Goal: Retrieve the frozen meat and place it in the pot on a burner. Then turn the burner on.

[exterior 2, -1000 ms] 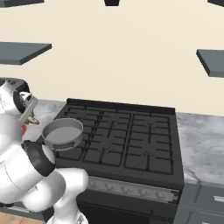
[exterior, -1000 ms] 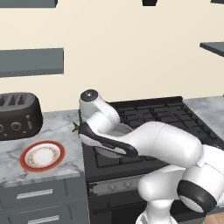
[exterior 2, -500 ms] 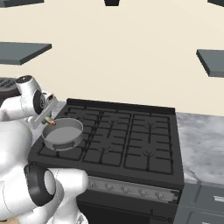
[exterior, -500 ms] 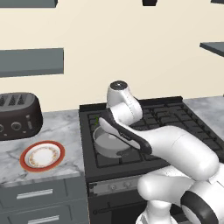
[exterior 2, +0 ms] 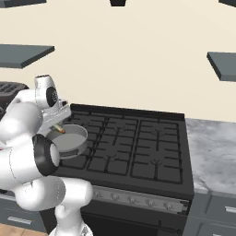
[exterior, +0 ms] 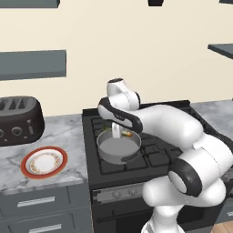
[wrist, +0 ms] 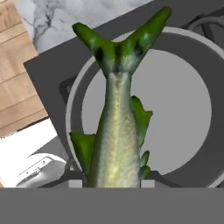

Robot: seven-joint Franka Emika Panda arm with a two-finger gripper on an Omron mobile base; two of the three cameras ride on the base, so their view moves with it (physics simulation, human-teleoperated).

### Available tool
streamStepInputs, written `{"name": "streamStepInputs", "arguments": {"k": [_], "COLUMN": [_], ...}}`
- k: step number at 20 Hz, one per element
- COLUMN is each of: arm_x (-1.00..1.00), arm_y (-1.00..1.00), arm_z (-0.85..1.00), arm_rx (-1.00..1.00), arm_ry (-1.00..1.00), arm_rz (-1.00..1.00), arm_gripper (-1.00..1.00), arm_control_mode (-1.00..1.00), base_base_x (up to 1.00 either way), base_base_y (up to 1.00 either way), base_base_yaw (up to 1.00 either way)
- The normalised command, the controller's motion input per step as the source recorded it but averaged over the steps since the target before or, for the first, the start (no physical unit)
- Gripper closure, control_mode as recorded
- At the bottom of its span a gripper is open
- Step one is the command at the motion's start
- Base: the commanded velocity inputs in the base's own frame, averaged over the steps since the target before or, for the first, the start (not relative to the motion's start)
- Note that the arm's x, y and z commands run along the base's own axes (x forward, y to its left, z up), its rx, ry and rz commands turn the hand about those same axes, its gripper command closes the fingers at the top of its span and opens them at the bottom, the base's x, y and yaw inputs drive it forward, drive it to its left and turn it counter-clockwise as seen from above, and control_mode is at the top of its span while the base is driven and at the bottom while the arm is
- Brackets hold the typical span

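One fish, pale-bodied with green fins and a forked green tail. One round grey pot on the front left grate of one black gas cooktop. One white plate with a red-orange rim, and one dark toaster, both on the marble counter left of the cooktop. One white robot arm. Two grey drawer fronts below the left counter, one above the other. A row of small knobs along the stove front; their exact number cannot be told.
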Motion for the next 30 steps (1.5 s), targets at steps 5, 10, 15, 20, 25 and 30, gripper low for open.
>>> {"name": "streamStepInputs", "arguments": {"k": [5, 10, 15, 20, 25, 30], "arm_x": [0.04, 0.14, 0.25, 0.16, 0.11, 0.15], "arm_y": [-0.02, -0.07, -0.19, -0.21, -0.19, -0.03], "arm_z": [-0.32, -0.22, -0.39, -0.38, -0.44, -0.15], "arm_rx": [0.01, 0.00, 0.00, 0.00, 0.00, 0.00], "arm_ry": [0.01, -0.01, 0.00, 0.00, 0.00, 0.00], "arm_rz": [0.00, 0.00, 0.00, 0.00, 0.00, 0.00], "arm_gripper": [1.00, 1.00, 1.00, 1.00, 1.00, 1.00], "arm_control_mode": [-1.00, -1.00, -1.00, -1.00, -1.00, -1.00], "base_base_x": [0.00, 0.00, 0.00, 0.00, 0.00, 0.00], "base_base_y": [0.00, 0.00, 0.00, 0.00, 0.00, 0.00], "base_base_yaw": [0.00, 0.00, 0.00, 0.00, 0.00, 0.00]}}
